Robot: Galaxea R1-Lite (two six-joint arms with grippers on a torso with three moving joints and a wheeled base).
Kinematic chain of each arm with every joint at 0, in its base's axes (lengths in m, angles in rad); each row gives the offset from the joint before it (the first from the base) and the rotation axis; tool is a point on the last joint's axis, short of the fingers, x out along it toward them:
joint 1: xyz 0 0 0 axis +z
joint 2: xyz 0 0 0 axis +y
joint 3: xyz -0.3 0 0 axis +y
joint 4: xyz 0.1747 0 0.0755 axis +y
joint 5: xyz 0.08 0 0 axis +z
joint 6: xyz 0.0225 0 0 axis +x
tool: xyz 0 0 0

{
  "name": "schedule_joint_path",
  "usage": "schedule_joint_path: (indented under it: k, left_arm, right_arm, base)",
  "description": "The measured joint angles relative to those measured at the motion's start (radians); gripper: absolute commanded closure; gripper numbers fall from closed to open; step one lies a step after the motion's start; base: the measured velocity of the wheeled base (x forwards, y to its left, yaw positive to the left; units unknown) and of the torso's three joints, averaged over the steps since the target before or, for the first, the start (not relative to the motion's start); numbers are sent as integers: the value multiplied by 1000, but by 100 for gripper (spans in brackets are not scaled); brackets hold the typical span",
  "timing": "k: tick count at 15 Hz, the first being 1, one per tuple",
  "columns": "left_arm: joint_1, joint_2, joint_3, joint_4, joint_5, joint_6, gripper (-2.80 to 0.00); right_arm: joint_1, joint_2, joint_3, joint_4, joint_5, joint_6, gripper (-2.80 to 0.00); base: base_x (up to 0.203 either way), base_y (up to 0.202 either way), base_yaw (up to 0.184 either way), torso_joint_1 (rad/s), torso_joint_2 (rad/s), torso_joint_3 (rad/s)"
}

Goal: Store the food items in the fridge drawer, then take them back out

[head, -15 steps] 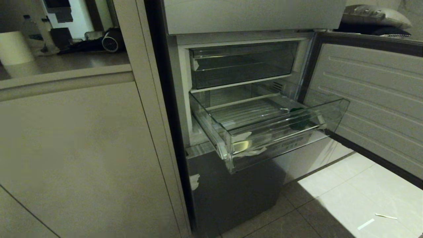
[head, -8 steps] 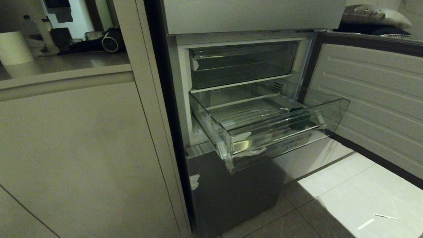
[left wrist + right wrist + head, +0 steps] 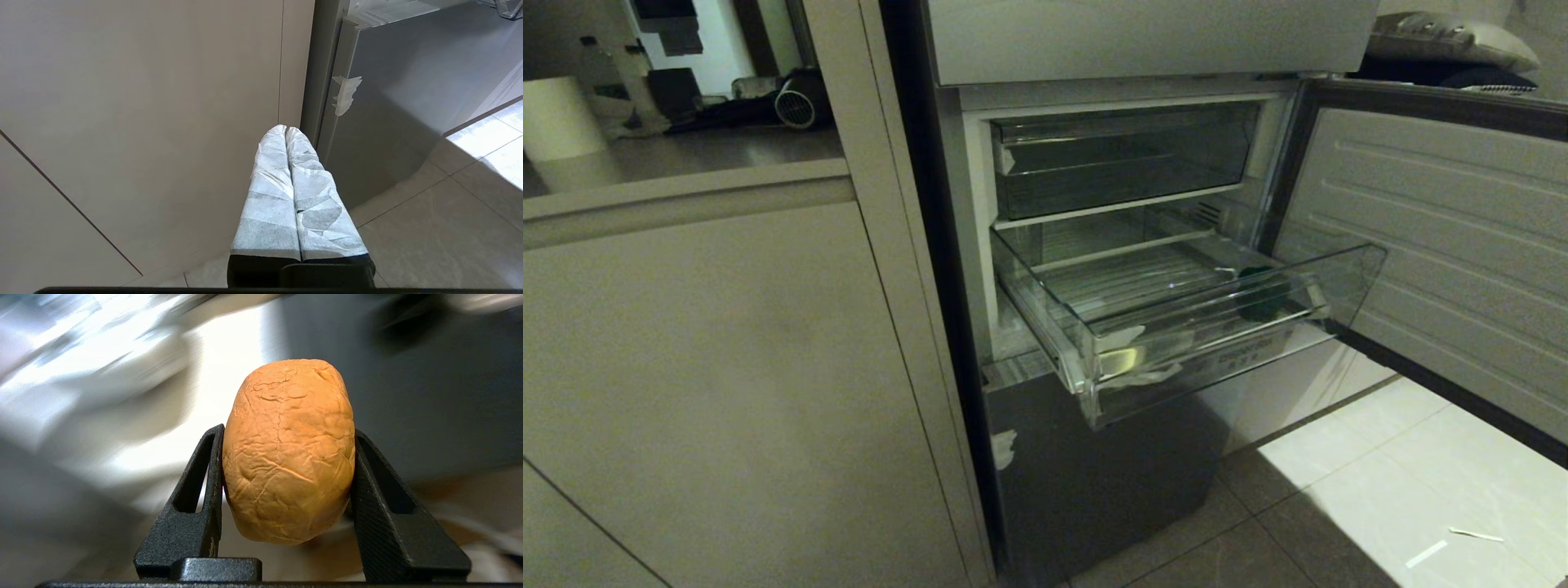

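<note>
Between the right gripper's point(image 3: 286, 465) two black fingers the orange-brown piece point(image 3: 288, 453) is sitting clamped — the storing step, I judge — needing carriage over the fridge drawer's point(image 3: 1217, 347) lip, where the dark-green lump point(image 3: 1262, 298) is lying.

The clear fridge drawer point(image 3: 1176, 327) is pulled out. A dark-green food piece point(image 3: 1264, 296) lies on its ribbed floor, near the right front corner.
</note>
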State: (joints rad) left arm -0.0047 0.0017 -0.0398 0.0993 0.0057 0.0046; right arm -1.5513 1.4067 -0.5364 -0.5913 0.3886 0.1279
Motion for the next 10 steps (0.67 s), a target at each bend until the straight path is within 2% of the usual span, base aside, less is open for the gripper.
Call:
schedule_joint_path:
  k: [2, 4, 7, 10]
  left_arm:
    - [0, 0, -1, 0, 0, 0, 0]
    - [0, 0, -1, 0, 0, 0, 0]
    - [0, 0, 0, 0, 0, 0, 0]
    - [0, 0, 0, 0, 0, 0, 0]
  right_arm:
    - [175, -136, 66, 103, -7, 4, 0]
    - [388, -234, 106, 193, -61, 20, 0]
    - [774, -329, 126, 266, -192, 83, 0]
    - [1203, -367, 81, 289, -309, 158, 0]
  base:
    - [0, 0, 0, 0, 0, 0]
    - [0, 0, 0, 0, 0, 0]
    - [0, 0, 0, 0, 0, 0]
    - [0, 0, 0, 0, 0, 0]
